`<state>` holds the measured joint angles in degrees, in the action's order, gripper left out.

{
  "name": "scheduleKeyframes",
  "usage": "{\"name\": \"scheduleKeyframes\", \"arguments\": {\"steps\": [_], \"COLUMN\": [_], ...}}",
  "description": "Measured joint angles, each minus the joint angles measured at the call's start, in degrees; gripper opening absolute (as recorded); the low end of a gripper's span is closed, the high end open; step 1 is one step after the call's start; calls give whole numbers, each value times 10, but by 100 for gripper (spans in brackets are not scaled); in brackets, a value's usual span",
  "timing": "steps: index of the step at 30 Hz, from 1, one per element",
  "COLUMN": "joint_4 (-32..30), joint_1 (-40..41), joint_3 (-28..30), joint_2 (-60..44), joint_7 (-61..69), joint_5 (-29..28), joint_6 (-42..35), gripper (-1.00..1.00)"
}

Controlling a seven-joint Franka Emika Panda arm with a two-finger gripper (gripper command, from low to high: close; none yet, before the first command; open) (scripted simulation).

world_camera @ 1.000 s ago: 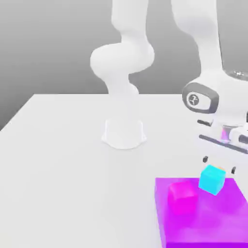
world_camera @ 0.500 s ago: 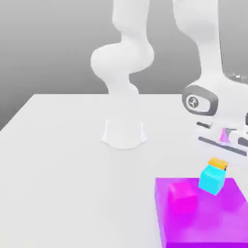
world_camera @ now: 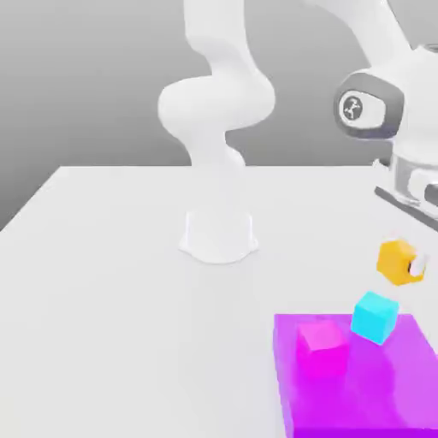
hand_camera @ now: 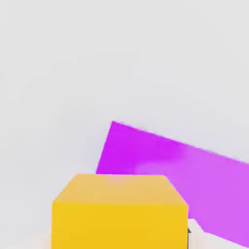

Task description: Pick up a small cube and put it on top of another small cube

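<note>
The small orange cube point(world_camera: 395, 261) hangs in the air at the exterior view's right, with my gripper point(world_camera: 405, 264) shut on it. One white fingertip point(world_camera: 418, 267) shows against its right face. It is above and slightly right of the cyan cube point(world_camera: 375, 316), with a clear gap between them. The cyan cube rests tilted at the far edge of the purple slab point(world_camera: 376, 393). The magenta cube point(world_camera: 322, 337) lies on the slab to the cyan cube's left. In the hand view the orange cube point(hand_camera: 119, 211) sits close up, with the purple slab point(hand_camera: 185, 168) beyond it.
The arm's white base point(world_camera: 219, 233) stands at the middle of the white table point(world_camera: 111, 299). The arm's wrist and hand point(world_camera: 402, 128) hang over the right side, above the slab.
My gripper has closed on the orange cube and carried it upward, away from the cyan cube. The whole hand has risen. The cyan and magenta cubes have stayed put.
</note>
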<state>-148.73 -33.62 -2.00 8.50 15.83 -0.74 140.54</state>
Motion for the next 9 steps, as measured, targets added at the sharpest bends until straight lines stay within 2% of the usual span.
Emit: {"name": "scheduleKeyframes", "arguments": {"steps": [2, 5, 6, 9], "joint_4": [-7, -18, -21, -21], "joint_1": [6, 10, 10, 11], "joint_3": [6, 7, 8, 8], "joint_2": [-10, -61, -75, -75], "joint_7": [-16, -22, -24, -24], "joint_5": [10, 11, 9, 9], "joint_6": [14, 75, 92, 92], "gripper": [-100, -100, 100, 100]}}
